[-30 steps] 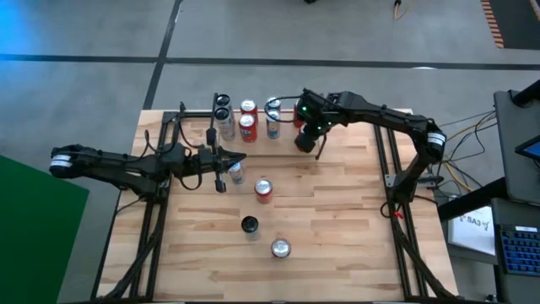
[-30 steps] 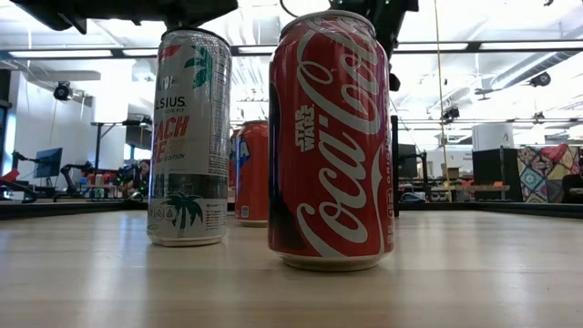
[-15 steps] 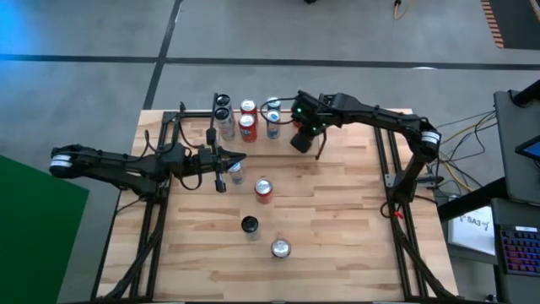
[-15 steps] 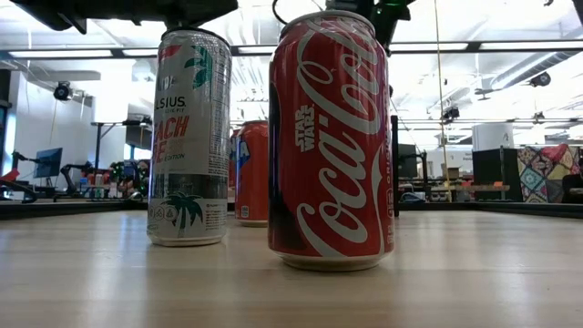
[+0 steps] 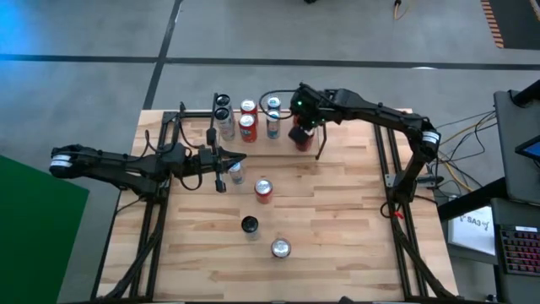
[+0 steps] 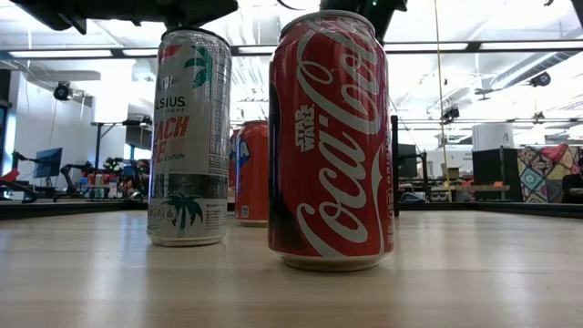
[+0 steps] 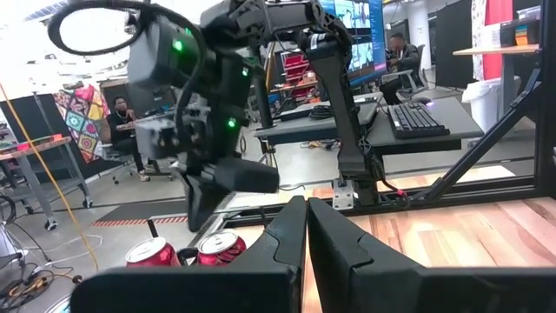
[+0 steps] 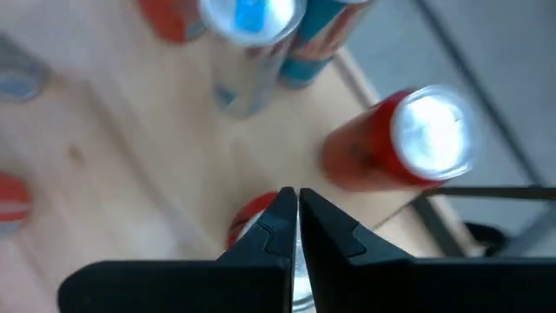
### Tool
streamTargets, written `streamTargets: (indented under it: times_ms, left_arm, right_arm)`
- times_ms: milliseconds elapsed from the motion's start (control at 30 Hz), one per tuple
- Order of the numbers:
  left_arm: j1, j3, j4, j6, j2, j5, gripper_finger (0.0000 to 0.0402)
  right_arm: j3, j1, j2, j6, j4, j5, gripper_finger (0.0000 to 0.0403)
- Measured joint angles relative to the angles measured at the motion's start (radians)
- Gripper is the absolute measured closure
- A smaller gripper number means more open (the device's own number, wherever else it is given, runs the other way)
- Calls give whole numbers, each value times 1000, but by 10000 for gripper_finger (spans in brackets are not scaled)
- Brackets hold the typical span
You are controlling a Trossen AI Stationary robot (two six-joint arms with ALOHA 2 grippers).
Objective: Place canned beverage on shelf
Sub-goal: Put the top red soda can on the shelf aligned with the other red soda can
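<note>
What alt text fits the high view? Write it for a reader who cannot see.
Seen from above, the right claw, shut, hangs by the cans in the shelf at the wooden table's far edge. The left claw, shut, waits mid-table near four loose cans.

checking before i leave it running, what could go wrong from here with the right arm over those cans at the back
The right gripper is shut and holds nothing, close above the red can at the shelf: it could knock that can over. The cans stand close together, so a bump may topple the neighbours. The left gripper, also shut, sits close to the silver can.
</note>
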Motion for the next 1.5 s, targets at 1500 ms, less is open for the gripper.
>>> streamTargets:
  times_ms: [1500]
  left_arm:
    - [0, 0, 1, 53, 0, -1, 402]
  right_arm:
    - [-65, -165, 79, 86, 181, -24, 394]
